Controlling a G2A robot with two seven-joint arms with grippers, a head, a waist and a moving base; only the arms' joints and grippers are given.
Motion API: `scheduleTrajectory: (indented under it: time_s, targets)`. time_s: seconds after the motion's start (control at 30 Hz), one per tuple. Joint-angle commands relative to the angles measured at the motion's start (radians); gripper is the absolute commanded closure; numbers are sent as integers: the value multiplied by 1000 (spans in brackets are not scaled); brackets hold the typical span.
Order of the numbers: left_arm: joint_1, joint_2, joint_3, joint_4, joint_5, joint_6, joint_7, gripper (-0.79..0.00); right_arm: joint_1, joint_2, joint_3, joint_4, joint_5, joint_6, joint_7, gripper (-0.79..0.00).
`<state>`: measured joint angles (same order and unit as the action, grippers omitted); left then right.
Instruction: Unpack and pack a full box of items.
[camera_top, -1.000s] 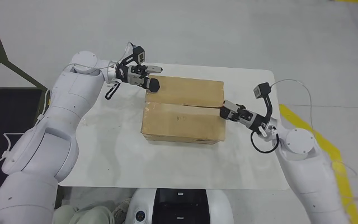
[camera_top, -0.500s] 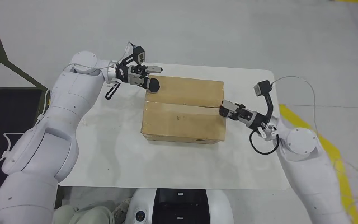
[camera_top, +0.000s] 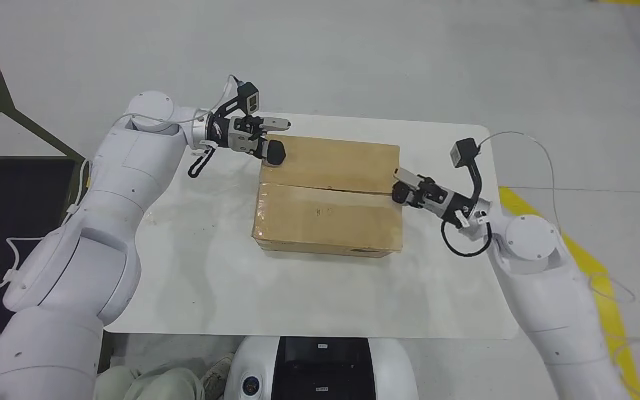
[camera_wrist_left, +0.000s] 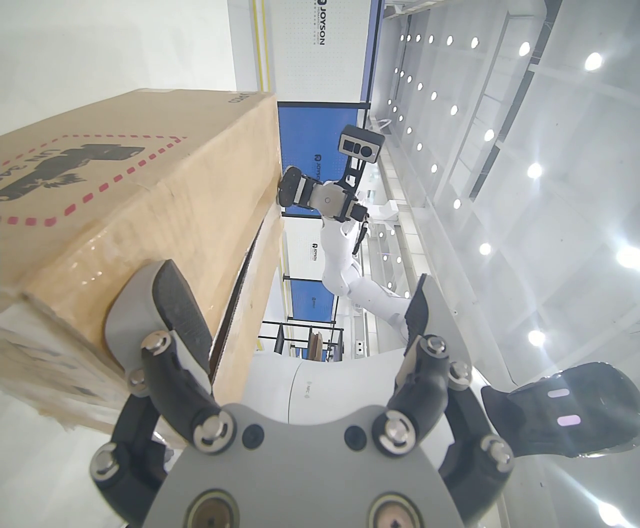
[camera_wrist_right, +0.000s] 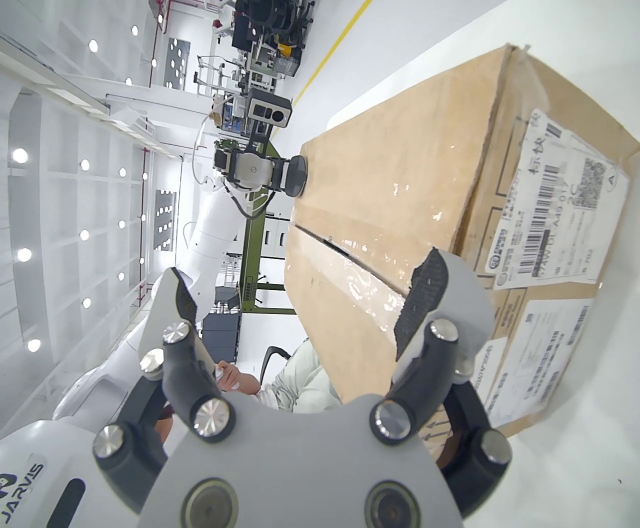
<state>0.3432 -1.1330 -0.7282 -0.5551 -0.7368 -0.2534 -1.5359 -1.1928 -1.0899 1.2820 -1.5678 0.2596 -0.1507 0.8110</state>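
Note:
A closed brown cardboard box (camera_top: 330, 195) lies in the middle of the white table (camera_top: 190, 270), with a seam running along its top between the two flaps. My left gripper (camera_top: 277, 138) is open at the box's far left corner, one finger (camera_wrist_left: 175, 310) resting against the box (camera_wrist_left: 125, 200) edge. My right gripper (camera_top: 402, 187) is open at the box's right end, level with the seam. In the right wrist view the gripper (camera_wrist_right: 305, 295) straddles the top edge of the box (camera_wrist_right: 390, 210), one finger (camera_wrist_right: 430, 295) over the labelled end face.
Shipping labels (camera_wrist_right: 545, 210) cover the box's right end face. Bare table surface lies on the left and in front of the box. The table's right edge (camera_top: 490, 230) runs close behind the right gripper.
My right gripper has shifted a little toward the far side along the box's right end, up to the seam. The left arm and the box have stayed put.

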Motion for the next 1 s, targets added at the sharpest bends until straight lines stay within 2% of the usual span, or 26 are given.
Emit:
scheduleTrajectory:
  time_s: [0.0, 0.4, 0.97]
  targets:
    - [0, 0, 0, 0, 0, 0, 0, -785, 3, 0, 0, 7, 8, 7, 4, -785]
    - [0, 0, 0, 0, 0, 0, 0, -785, 27, -1, -8, 37, 51, 88, 40, -785]
    - [0, 0, 0, 0, 0, 0, 0, -785, 10, 5, 24, 2, 84, 102, 50, -785]
